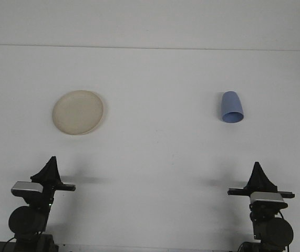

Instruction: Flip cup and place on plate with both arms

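A blue cup (231,107) lies on the white table at the right, its narrow end pointing away and its wider end toward the near side. A round cream plate (78,112) rests flat on the table at the left, with nothing on it. My left gripper (52,159) sits low at the near left edge, well short of the plate, with its fingers together in a point. At the near right, my right gripper (256,165) is in the same pose, about a cup's length or more in front of the cup. Neither gripper holds anything.
The white table (155,152) stretches back to a pale wall. The arm bases and their camera mounts (31,189) (268,197) stand at the near edge on both sides.
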### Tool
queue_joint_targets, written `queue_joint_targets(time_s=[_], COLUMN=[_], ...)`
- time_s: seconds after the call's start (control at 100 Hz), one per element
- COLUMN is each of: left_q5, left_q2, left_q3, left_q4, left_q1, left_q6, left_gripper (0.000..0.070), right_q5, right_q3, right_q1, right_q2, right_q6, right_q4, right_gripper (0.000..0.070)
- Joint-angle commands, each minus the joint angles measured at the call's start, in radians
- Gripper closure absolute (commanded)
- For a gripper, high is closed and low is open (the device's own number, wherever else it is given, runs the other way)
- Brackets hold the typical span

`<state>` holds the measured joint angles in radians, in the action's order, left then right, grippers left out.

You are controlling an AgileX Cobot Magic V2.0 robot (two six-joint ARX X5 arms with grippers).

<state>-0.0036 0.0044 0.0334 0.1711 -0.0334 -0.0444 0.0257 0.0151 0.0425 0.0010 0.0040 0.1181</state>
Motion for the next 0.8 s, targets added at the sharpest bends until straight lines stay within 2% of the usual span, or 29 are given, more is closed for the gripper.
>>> queue_joint_targets(time_s=[0.0,0.39,0.59,0.79], left_q5=[-0.005,-0.005,-0.005,-0.005], left_q2=[-0.001,-0.001,-0.001,-0.001], left_q3=[-0.018,-0.018,-0.018,-0.018], left_q4=[0.010,0.010,0.010,0.011], left_q1=[0.000,0.000,0.000,0.000], left_q6=[-0.009,-0.009,-0.010,-0.009], left_gripper=[0.0689,0.0689,0.0689,0.0689], right_q5=[0.000,0.000,0.000,0.000], right_q3=[-0.002,0.067,0.255,0.537], right_q1=[0.003,0.003,0.003,0.003], right_q2=[0.000,0.001,0.072,0.271], right_q6=[0.006,0.008,0.024,0.025], right_q4=[0.012,-0.036,-0.254,-0.549], right_gripper=[0.0697,0.0697,0.0697,0.0697])
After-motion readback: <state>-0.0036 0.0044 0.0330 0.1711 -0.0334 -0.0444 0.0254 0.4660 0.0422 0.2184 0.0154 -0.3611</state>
